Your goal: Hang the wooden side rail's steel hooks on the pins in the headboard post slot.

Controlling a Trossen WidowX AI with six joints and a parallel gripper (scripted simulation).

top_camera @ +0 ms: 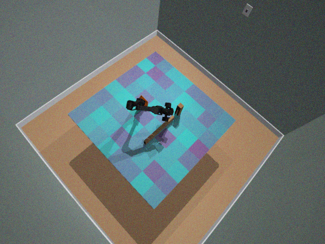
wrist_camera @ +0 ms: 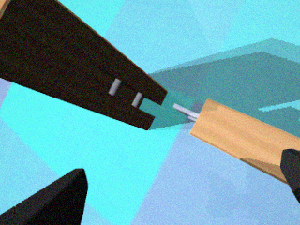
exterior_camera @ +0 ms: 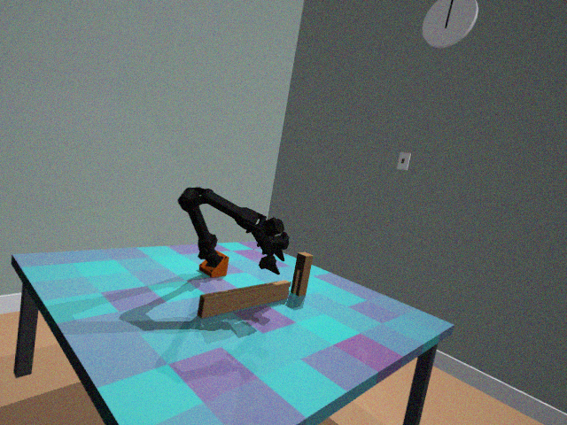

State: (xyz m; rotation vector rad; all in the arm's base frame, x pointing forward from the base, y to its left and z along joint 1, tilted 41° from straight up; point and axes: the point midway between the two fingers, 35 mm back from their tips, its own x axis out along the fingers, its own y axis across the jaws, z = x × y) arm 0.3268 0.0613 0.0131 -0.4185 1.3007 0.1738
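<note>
Claw wide, nothing held; post slot has 2 pins, hooks apparently outside.

Claw cut off at wrist view's lower edge; rail beyond claw cropped by right edge, far end out of wrist view; post top cropped upper left of claw; hooks ahead of claw too small in exterior view

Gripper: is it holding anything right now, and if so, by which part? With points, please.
Nothing is held. The gripper (top_camera: 169, 118) (exterior_camera: 280, 267) is open above the wooden side rail (top_camera: 158, 130) (exterior_camera: 244, 297) (wrist_camera: 248, 133).
</note>
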